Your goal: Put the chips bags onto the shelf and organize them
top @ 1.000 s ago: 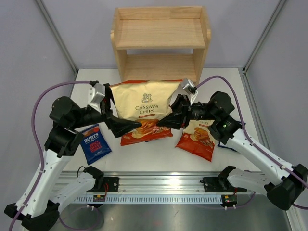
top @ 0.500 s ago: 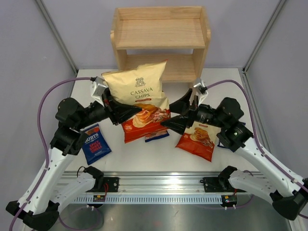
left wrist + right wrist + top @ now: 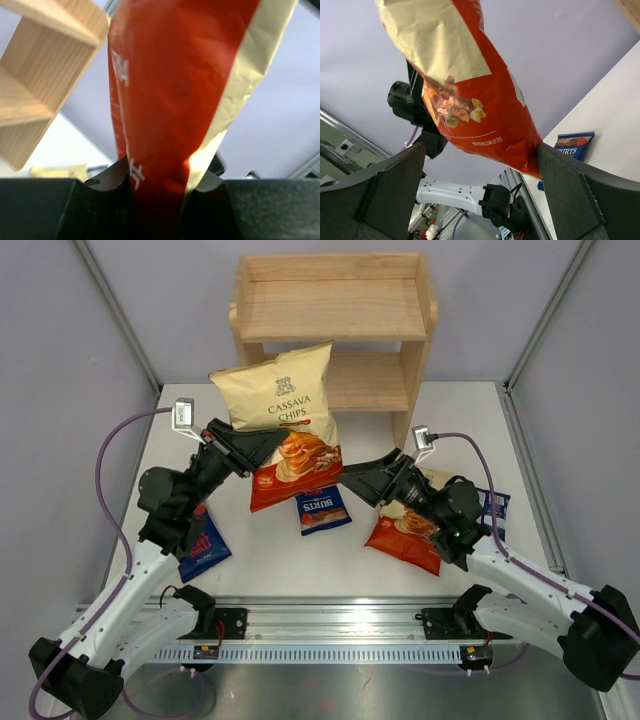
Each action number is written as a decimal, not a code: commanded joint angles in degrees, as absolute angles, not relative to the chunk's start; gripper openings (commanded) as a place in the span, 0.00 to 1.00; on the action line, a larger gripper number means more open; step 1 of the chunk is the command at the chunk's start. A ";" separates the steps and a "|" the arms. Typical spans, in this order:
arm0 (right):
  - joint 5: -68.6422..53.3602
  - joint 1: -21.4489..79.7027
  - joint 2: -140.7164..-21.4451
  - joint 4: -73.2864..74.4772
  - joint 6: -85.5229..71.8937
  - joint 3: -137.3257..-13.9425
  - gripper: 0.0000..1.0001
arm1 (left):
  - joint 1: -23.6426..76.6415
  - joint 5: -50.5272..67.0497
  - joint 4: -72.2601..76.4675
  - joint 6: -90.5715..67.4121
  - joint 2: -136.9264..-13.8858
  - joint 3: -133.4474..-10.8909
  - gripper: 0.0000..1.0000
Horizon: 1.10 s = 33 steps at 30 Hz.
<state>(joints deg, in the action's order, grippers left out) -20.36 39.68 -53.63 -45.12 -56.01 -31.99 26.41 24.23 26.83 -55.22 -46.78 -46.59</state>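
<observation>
left gripper [image 3: 258,447] pinches cassava bag [image 3: 281,412] by its edge, near shelf [image 3: 330,310].

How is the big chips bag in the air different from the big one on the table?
The raised Cassava bag stands nearly upright, pinched by the left tool; the table Cassava bag lies flat, ungripped. The right arm partly covers the table one, not the raised one. Both are cream and orange.

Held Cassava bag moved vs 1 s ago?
Yes. The Cassava bag has shifted up-image and left toward the shelf; its top now overlaps the lower tier. The left gripper grips it.
</observation>
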 commanded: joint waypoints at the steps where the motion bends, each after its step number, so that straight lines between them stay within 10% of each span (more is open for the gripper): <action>1: -20.05 41.48 -56.68 -55.29 -61.45 -34.36 0.99 | 26.37 15.30 47.45 -64.68 -47.02 -43.70 0.26; 11: -4.56 41.66 -45.61 -37.44 -50.09 -30.76 0.99 | 26.46 7.74 41.83 -62.66 -43.60 -42.28 0.15; 20: -16.78 46.75 -62.74 -65.54 -60.83 -30.84 0.99 | 27.86 5.54 55.01 -73.38 -47.54 -39.11 0.15; 33: -16.70 49.75 -70.31 -68.38 -50.72 -40.51 0.95 | 29.97 6.94 53.26 -82.71 -50.27 -36.47 0.14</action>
<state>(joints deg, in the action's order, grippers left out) -16.27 49.34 -69.43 -64.25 -54.19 -37.82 29.69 7.99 48.58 -80.03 -50.76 -36.56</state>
